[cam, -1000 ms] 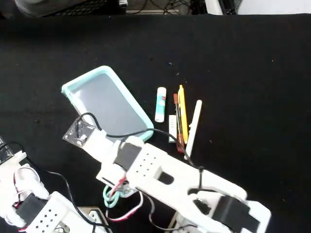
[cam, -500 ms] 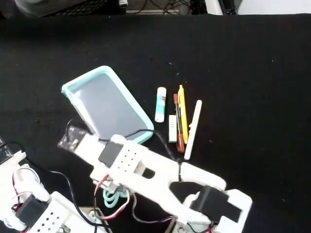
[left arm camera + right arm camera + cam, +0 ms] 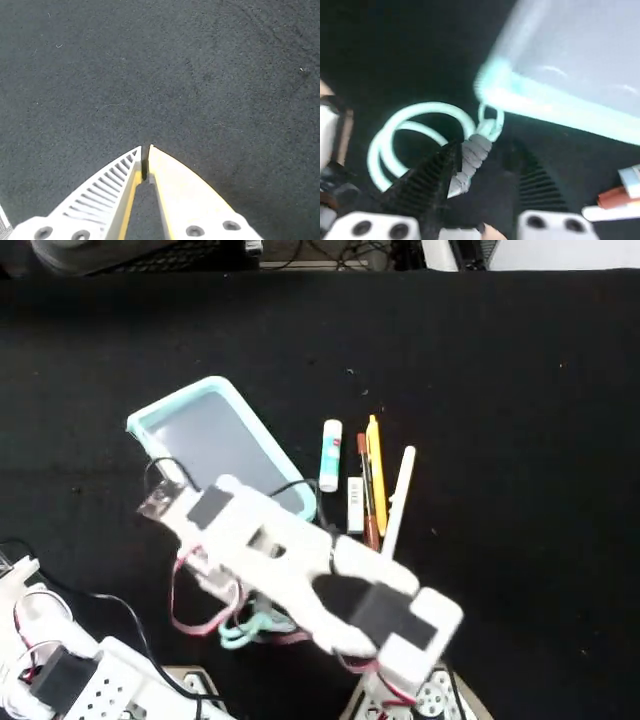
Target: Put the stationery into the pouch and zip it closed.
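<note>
If the right claw (image 3: 485, 150) pulls now: the whole pouch (image 3: 215, 445) may slide along, I think, because nothing holds it down.
Right claw: part open, one finger on each side of the grey knot (image 3: 470, 157) on the zip pull. The knot touches just one finger, so it is not pinched.
Missed grab: the knot is small and floppy, so the fingers could close beside it and catch nothing.
Teal loop (image 3: 415, 125): it hangs off the knot and could snag on a finger.
Left claw (image 3: 146, 150): pressed together with nothing in it, over the bare black surface (image 3: 210, 65), well apart from the pouch.
Pouch place: flat on the surface, left of the stationery, its near corner under the right arm.
Pouch long way: from far left to near right in the high view. The zip-pull corner is the near end.
Stationery: the glue stick (image 3: 330, 455), small white block (image 3: 355, 505), brown pen (image 3: 366, 490), yellow pen (image 3: 376, 472) and white pen (image 3: 398, 495) lie outside the pouch, pointing mostly away from the arms.
Bump: a sliding pouch could knock the glue stick just beside it and make it roll.
Zip: I cannot tell if it is open.
</note>
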